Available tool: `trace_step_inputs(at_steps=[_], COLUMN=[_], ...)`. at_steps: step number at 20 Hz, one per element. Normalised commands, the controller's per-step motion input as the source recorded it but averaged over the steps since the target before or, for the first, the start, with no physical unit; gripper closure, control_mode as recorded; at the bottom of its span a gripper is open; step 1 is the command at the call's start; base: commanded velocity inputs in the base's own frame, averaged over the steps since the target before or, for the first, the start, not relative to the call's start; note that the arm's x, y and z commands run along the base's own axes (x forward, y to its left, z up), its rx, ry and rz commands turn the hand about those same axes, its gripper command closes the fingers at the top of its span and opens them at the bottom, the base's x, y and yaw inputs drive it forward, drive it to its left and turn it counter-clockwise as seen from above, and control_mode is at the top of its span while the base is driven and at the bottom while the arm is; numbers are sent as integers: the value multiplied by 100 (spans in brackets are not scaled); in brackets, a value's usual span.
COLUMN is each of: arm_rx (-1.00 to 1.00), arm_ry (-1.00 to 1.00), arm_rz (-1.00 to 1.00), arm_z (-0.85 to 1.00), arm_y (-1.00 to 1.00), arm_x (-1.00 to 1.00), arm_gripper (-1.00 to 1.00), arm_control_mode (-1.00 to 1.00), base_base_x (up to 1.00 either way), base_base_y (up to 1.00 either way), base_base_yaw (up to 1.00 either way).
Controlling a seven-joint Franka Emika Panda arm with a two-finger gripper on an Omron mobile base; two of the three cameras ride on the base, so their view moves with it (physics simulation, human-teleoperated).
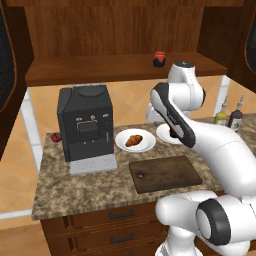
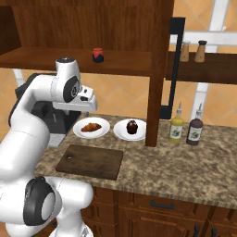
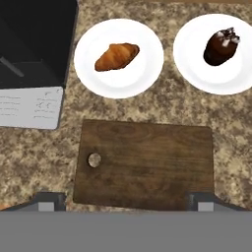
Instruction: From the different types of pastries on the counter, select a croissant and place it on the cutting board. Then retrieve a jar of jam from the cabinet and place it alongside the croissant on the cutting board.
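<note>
Directly below my two-finger gripper (image 3: 126,202) lies the dark brown rectangular wooden cutting board (image 3: 147,165), bare, its small round hole toward the coffee machine end. My dark fingertips (image 3: 49,202) stand spread wide apart with nothing between them, hovering above the board's near edge. Beyond the board, on the speckled brown-beige granite counter (image 3: 162,106), sit two round white plates side by side. One plate (image 3: 118,78) carries the golden-orange crescent croissant (image 3: 116,55); the other plate (image 3: 197,69) carries the dark chocolate-brown round pastry (image 3: 220,46). Beside the croissant plate stands a black and silver coffee machine (image 1: 85,127). On the dark reddish-brown wooden cabinet shelf (image 1: 100,67) above stands the small dark jar of jam with a red lid (image 1: 159,58).
</note>
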Motion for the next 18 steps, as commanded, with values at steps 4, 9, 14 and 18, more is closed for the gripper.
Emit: trace_step_inputs(at_steps=[4, 9, 14, 18], arm_rx=[0, 5, 2, 2], arm_ry=[0, 2, 2, 1], arm_rz=[-1, -3, -11, 0], arm_z=[-18, -36, -27, -2], arm_y=[0, 0, 8, 3], arm_x=[32, 28, 31, 7], arm_gripper=[-100, -100, -100, -100], arm_control_mode=[-100, -100, -100, -100], base_base_x=[0, 0, 0, 0], base_base_y=[0, 0, 0, 0], base_base_yaw=[0, 0, 0, 0])
